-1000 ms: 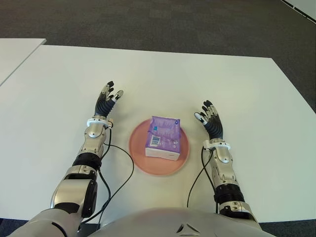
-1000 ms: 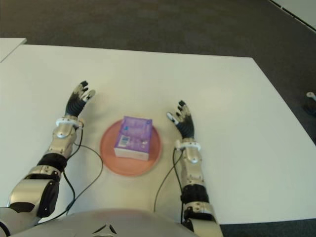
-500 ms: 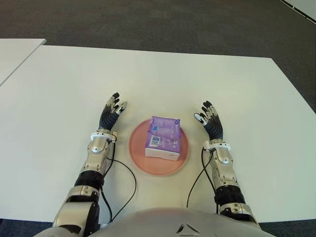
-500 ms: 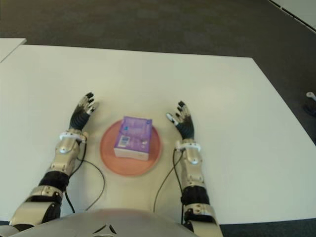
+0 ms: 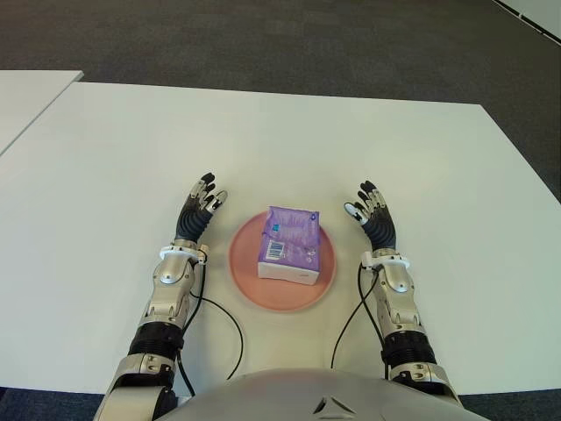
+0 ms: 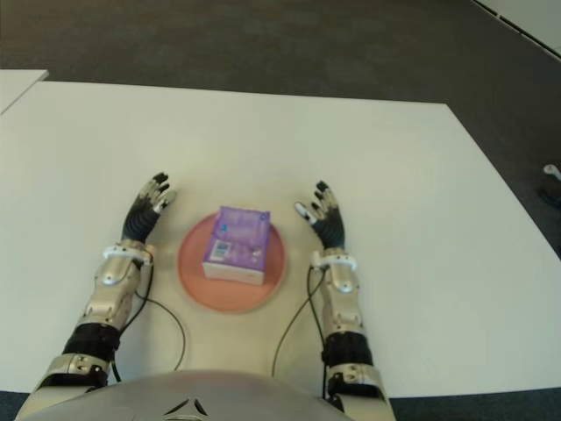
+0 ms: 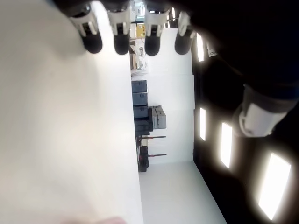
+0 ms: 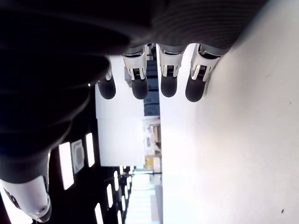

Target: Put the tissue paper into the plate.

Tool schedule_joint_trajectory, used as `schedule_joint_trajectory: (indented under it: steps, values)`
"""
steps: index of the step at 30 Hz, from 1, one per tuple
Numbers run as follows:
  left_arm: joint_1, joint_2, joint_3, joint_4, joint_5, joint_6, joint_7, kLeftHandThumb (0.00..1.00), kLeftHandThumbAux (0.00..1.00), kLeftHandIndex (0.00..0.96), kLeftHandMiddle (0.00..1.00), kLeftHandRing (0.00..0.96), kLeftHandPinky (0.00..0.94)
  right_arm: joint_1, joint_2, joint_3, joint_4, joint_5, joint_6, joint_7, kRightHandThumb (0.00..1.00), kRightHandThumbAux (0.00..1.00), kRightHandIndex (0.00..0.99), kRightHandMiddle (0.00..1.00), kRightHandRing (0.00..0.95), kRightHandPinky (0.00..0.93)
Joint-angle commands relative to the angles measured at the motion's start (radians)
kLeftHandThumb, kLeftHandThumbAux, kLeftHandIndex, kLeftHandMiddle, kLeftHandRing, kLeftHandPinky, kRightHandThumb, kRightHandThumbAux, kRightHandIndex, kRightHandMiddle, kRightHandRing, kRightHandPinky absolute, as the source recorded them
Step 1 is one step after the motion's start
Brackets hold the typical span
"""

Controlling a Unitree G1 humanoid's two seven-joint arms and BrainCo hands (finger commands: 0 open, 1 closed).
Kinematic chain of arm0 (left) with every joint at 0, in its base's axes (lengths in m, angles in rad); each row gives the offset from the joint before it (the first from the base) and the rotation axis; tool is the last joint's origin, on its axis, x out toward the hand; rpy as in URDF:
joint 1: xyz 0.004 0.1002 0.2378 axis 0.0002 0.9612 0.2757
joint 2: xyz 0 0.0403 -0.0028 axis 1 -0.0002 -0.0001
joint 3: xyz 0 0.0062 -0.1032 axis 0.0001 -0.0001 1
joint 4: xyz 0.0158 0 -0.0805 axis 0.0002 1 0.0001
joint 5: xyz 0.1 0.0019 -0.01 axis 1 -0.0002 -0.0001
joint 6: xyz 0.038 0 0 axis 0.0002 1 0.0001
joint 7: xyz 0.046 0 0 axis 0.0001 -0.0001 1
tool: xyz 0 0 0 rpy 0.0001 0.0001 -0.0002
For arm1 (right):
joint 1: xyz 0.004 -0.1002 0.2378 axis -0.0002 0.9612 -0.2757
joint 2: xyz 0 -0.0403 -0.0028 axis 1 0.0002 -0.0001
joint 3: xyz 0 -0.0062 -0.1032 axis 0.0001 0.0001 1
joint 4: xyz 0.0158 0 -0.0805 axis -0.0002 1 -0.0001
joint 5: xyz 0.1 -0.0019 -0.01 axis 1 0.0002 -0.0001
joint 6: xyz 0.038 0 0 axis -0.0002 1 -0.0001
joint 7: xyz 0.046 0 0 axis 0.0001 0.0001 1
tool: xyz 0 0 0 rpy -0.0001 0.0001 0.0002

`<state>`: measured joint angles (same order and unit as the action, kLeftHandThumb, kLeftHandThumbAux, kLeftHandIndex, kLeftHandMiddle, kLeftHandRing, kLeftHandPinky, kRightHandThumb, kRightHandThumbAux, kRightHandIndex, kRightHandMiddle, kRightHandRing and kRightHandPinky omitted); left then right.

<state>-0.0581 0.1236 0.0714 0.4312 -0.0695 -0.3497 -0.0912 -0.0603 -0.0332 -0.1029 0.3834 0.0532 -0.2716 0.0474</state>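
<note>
Left hand [image 5: 198,210] drawn nearer plate [image 5: 242,267], tissue pack [image 5: 290,245] inside

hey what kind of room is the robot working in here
Probably an office or lab: a large white table on dark grey carpet, a second white table beside it, and ceiling light panels with storage bins in the wrist view.

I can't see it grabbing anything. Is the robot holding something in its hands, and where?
Nothing is held. The left hand and right hand are both open, either side of the plate, where the tissue paper already sits.
</note>
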Motion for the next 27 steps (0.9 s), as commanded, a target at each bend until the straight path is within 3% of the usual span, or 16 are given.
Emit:
schedule_joint_trajectory:
  steps: [1, 12, 27]
  values:
    - [0.031, -0.007, 0.011, 0.005, -0.023, 0.01, -0.025, 0.0, 0.523, 0.0, 0.0, 0.0, 0.0, 0.055, 0.004, 0.0, 0.056, 0.003, 0.076, -0.005, 0.035, 0.674, 0.0, 0.021, 0.001, 0.012]
    - [0.04, -0.002, 0.03, 0.013, -0.05, -0.043, -0.057, 0.0, 0.544, 0.0, 0.0, 0.0, 0.0, 0.057, 0.007, -0.004, 0.052, 0.014, 0.079, -0.001, 0.047, 0.669, 0.005, 0.028, 0.002, 0.016]
    - [0.029, 0.002, 0.072, 0.011, -0.088, -0.042, -0.073, 0.0, 0.503, 0.0, 0.0, 0.0, 0.0, 0.06, 0.007, 0.002, 0.048, 0.003, 0.076, -0.012, 0.032, 0.644, 0.002, 0.03, 0.003, 0.014]
